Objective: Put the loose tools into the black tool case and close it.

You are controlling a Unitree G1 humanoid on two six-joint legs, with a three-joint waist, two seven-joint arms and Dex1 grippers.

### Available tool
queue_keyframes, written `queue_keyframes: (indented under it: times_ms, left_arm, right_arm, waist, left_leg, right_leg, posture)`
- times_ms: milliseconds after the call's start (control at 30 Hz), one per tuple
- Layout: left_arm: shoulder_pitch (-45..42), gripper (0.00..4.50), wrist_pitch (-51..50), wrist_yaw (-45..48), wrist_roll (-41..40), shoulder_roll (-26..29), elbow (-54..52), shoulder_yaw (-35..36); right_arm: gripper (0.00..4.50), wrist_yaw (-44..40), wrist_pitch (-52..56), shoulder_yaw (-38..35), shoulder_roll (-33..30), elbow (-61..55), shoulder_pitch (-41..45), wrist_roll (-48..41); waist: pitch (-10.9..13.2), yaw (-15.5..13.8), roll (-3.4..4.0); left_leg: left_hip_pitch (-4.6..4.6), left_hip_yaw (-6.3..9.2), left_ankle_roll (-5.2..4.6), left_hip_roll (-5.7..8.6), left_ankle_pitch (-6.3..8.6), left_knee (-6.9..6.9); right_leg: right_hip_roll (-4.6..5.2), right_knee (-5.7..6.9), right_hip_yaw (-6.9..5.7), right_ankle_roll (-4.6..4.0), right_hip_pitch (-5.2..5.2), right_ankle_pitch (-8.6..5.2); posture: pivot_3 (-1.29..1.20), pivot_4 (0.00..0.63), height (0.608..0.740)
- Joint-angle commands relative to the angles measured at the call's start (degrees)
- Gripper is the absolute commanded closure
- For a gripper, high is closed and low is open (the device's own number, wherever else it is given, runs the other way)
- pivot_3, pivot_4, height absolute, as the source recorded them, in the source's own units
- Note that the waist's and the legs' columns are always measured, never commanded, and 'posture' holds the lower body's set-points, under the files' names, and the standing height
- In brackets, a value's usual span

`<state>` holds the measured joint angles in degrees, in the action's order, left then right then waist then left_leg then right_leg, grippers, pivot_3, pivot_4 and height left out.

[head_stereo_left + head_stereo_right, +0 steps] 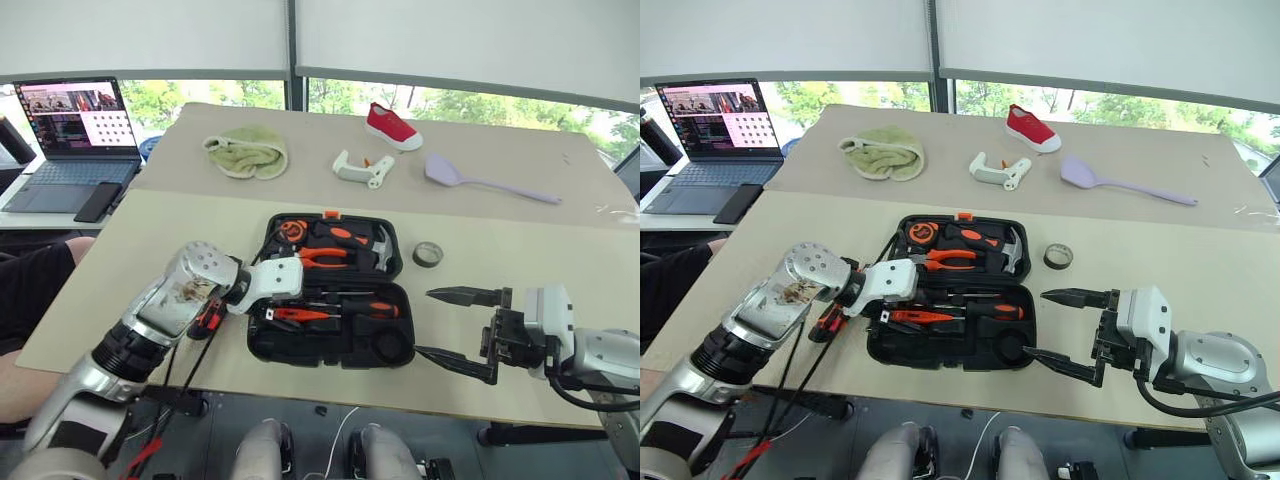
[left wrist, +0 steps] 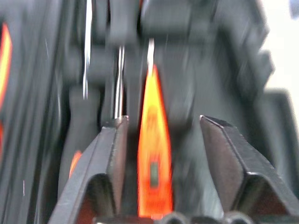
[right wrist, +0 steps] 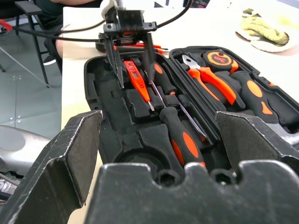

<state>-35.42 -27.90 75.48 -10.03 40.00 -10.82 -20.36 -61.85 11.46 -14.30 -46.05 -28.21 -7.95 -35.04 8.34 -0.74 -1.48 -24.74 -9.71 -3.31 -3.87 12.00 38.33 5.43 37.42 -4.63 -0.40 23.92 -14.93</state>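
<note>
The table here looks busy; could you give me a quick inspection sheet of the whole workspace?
Surface: beige table.
Job's things: black tool case lies open; slim orange screwdriver rests in its recess; tape roll is outside on the table, right of the case.
Clutter: lilac spatula, white gadget, red shoe, green cloth.
Grippers: left gripper open astride the orange screwdriver; right gripper open, empty, beside the case.
Cables: black leads along the left arm.
Surroundings: laptop, windows.
</note>
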Motion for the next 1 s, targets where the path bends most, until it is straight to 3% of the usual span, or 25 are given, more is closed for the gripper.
queue_keyframes:
  times_ms: [33,133,167,233,300,400,833,1000]
  left_arm:
    - [0.5,2.08,-0.4,-0.2,-3.0,1.3,-3.5,3.8]
    - [3.1,2.08,3.6,-1.2,-1.5,2.6,-1.3,4.6]
    - [4.2,2.47,5.1,-2.0,-1.3,2.0,0.8,5.1]
    - [5.4,2.82,7.8,-2.4,-1.3,1.1,4.0,5.2]
    - [6.0,3.68,10.3,-3.2,-0.6,0.2,6.7,4.6]
    - [6.5,4.47,13.1,-4.9,1.1,-1.3,10.6,4.0]
    - [11.1,4.47,13.9,-5.6,3.7,-1.9,9.9,0.4]
    - [12.3,4.47,12.8,-9.3,3.4,-2.8,9.6,2.8]
  right_arm:
    - [0.0,-0.4,-0.5,-1.4,-0.1,-0.9,-0.3,-0.6]
    - [0.0,-0.5,-0.4,-1.0,0.0,-0.7,-0.1,-0.6]
    - [0.0,-0.4,-0.4,-0.6,0.2,-0.6,0.1,-0.5]
    - [0.0,-0.3,-0.4,0.0,0.5,-0.6,0.5,-0.4]
    - [0.0,-0.3,-0.4,0.2,0.5,-0.4,0.8,-0.4]
    - [0.0,-0.5,-0.3,0.1,0.5,-0.3,0.9,-0.4]
    - [0.0,-0.1,0.4,-1.5,0.1,-1.5,-0.6,-1.0]
    - [0.0,0.1,-0.1,-0.9,0.6,-0.5,0.5,-0.6]
  waist:
    - [0.0,0.0,0.0]
    - [0.0,0.1,0.01]
    - [0.0,0.2,0.01]
    - [0.0,0.1,0.01]
    - [0.0,0.1,0.01]
    - [0.0,-0.1,0.01]
    - [-0.1,0.0,0.08]
    - [-0.2,-0.1,0.17]
  left_leg:
    - [0.01,0.0,0.0,0.0,0.0,0.03]
    - [0.04,-0.01,-0.03,0.0,0.02,0.1]
    - [0.09,-0.03,-0.07,0.0,0.04,0.1]
    - [0.13,-0.02,-0.28,-0.01,0.17,0.1]
    - [0.1,-0.02,-0.32,-0.03,0.2,0.21]
    - [0.03,-0.02,-0.52,-0.03,0.32,0.42]
    - [0.15,-0.01,-0.59,-0.04,0.37,0.5]
    - [0.6,0.01,-0.72,-0.05,0.48,0.45]
  right_leg:
    - [0.0,0.05,0.02,0.01,0.0,-0.01]
    - [0.0,0.16,0.05,0.02,0.01,-0.02]
    - [0.0,0.2,0.09,0.02,0.0,-0.02]
    - [-0.01,0.25,0.12,0.01,0.0,-0.02]
    - [-0.01,0.3,0.1,0.01,0.01,-0.02]
    - [0.02,0.38,0.09,0.01,0.01,-0.02]
    - [0.06,0.48,0.13,0.03,-0.11,-0.01]
    - [0.16,0.29,0.11,0.06,-0.63,-0.04]
  posture:
    - [0.0,0.15,0.736]
    - [0.0,0.15,0.736]
    - [0.0,0.15,0.736]
    - [0.0,0.15,0.736]
    - [0.0,0.15,0.736]
    - [0.0,0.15,0.736]
    - [0.0,0.15,0.736]
    - [0.0,0.15,0.736]
